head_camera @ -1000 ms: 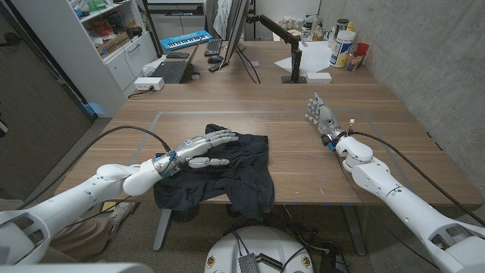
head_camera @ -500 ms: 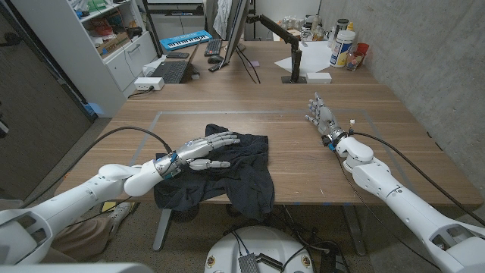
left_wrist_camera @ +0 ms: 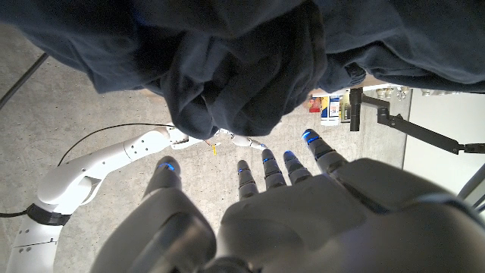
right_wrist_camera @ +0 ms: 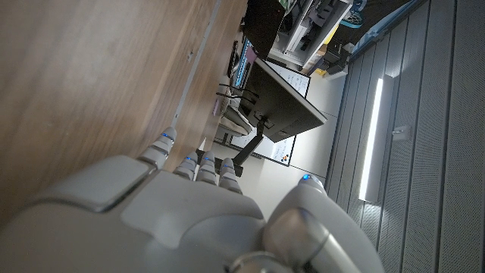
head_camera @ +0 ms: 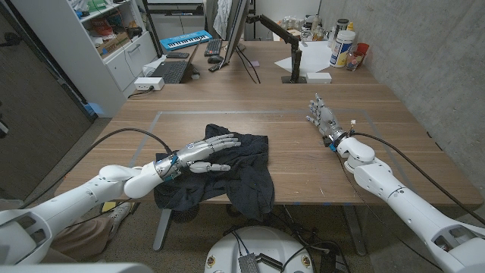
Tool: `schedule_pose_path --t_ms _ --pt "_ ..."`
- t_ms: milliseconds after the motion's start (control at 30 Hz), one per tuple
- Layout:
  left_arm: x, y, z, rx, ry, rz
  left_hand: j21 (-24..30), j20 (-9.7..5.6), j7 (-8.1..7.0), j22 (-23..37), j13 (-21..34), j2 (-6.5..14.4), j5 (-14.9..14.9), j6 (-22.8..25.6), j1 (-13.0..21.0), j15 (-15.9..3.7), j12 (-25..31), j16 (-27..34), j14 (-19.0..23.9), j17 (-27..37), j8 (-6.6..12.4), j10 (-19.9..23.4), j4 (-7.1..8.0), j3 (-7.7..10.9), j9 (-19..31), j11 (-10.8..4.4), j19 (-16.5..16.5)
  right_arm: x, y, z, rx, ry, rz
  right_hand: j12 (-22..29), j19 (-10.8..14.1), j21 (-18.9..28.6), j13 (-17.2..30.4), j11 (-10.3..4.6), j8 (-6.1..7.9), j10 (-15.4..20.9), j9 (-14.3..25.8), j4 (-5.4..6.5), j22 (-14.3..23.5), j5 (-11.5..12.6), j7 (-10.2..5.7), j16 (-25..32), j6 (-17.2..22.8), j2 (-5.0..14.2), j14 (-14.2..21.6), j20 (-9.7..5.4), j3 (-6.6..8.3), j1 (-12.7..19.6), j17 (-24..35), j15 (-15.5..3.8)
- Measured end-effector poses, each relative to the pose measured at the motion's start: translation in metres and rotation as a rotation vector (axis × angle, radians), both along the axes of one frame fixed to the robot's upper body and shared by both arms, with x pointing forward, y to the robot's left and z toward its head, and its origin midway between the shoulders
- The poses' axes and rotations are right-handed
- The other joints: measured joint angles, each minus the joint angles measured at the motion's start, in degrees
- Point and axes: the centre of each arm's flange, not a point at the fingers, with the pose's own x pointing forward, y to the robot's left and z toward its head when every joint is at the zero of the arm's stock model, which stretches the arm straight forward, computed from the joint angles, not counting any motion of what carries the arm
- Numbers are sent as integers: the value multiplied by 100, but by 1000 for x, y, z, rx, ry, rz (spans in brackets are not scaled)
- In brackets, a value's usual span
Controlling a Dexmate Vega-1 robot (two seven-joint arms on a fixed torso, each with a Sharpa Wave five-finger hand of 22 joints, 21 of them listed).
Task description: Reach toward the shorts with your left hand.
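I am hovering my open left hand [head_camera: 203,154] over the soft, limp shorts [head_camera: 227,176]; a bunched fold offers the best hold.

Bare wooden table [head_camera: 288,163] lies open between the crumpled shorts [head_camera: 235,171] and right hand [head_camera: 324,117]; monitor stand [head_camera: 295,64], bottles [head_camera: 342,47] crowd the far edge.

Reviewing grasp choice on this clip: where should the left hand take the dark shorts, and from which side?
Probably the raised bunched fold of the shorts just under the left hand, coming from above: the cloth lies crumpled there, giving the fingers something to close on.
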Motion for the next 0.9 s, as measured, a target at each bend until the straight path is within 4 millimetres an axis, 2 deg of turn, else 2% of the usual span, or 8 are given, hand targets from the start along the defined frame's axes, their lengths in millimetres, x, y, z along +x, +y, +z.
schedule_pose_path --t_ms 900 --pt "4 2 -10 17 23 2 0 -39 7 0 0 1 23 8 0 2 0 0 -58 29 40 -61 23 -23 0 -1 -39 0 -1 -2 -6 9 -6 0 0 0 0 0 0 0 0 0 0 0 0 0 0 0 0 0 0 0 0 0"
